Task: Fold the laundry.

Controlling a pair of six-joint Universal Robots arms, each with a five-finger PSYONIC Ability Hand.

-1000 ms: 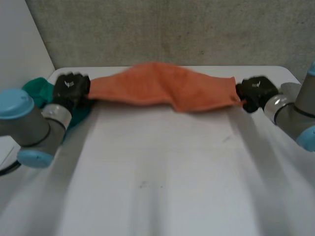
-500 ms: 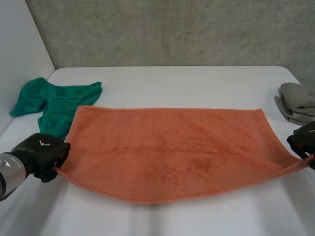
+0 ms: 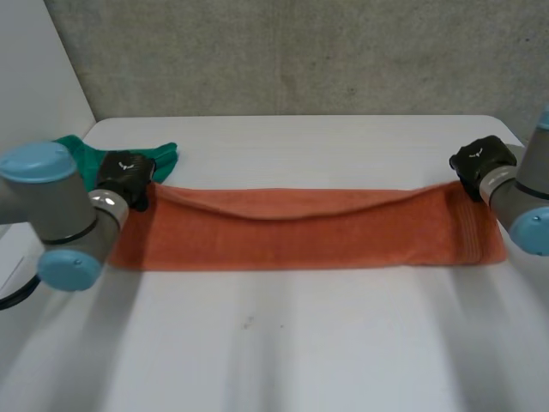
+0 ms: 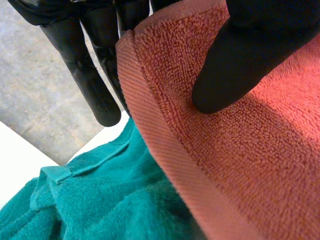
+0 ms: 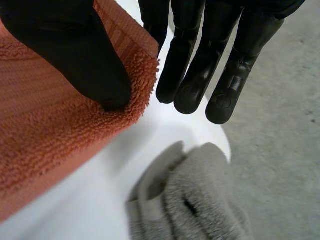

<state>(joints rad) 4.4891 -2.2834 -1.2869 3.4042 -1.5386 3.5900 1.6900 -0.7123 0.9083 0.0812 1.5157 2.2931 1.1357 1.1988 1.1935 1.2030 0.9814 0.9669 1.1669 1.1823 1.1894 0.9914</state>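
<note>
The left hand point(image 3: 125, 170) pinched the single orange towel point(image 3: 300, 230) between thumb and fingers point(image 4: 90, 75), at the far corner of its 9 o'clock end. The right hand point(image 3: 479, 160) pinched the 3 o'clock corner likewise. The towel lay doubled across the white surface point(image 3: 283, 343). One green cloth point(image 4: 100, 200) lay under the left hand. One grey cloth point(image 5: 200, 205) lay beside the right.

Orange towel point(image 3: 300, 232), green cloth point(image 4: 100, 200), grey cloth point(image 5: 200, 200).

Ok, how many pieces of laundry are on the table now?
3: the orange towel folded across the middle; a green cloth beside the left robot hand; a grey cloth beyond the right robot hand. More may be hidden.
</note>
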